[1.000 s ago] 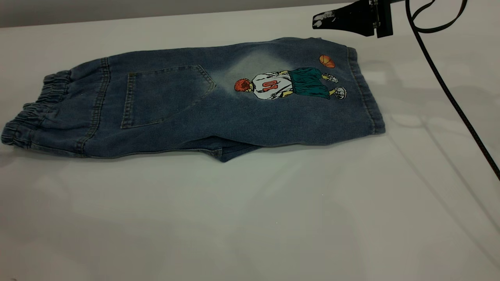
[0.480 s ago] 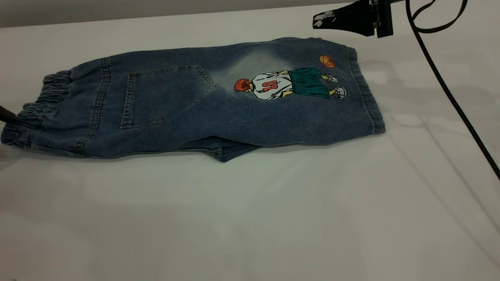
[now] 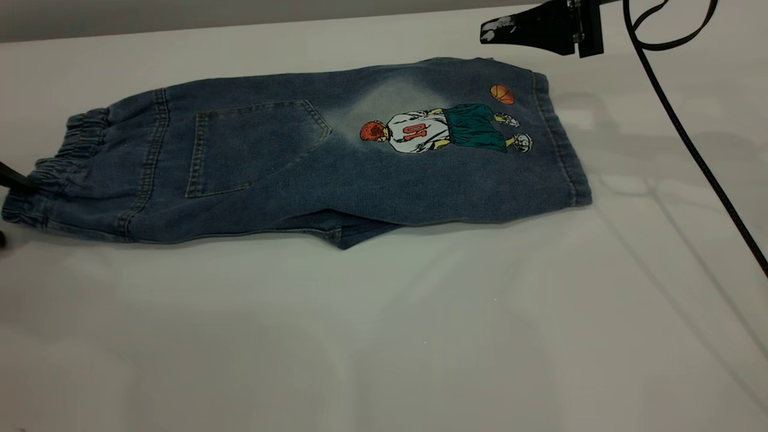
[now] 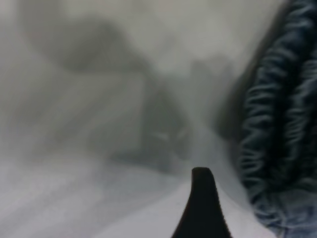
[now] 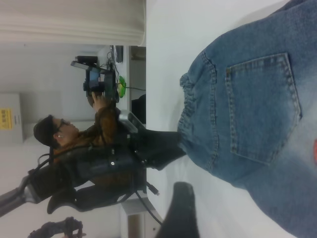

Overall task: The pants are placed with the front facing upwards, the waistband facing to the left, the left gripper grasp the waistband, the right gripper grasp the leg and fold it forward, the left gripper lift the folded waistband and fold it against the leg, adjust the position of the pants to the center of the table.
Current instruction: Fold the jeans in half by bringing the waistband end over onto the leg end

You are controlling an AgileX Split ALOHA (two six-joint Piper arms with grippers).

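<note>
At frame's left edge, left gripper (image 3: 7, 201) straddles the waistband (image 3: 57, 165), jaws parted, nothing clamped. Upper right, right gripper (image 3: 501, 29) hovers near the leg (image 3: 480, 150); its opening cannot be told.

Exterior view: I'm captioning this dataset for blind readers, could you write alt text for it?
Blue denim pants, folded lengthwise, lie on a white table, gathered waistband at left and a cartoon player print near the hem at right. The left pincer touches the waistband at the frame's left edge; the right pincer hovers beyond the hem.
</note>
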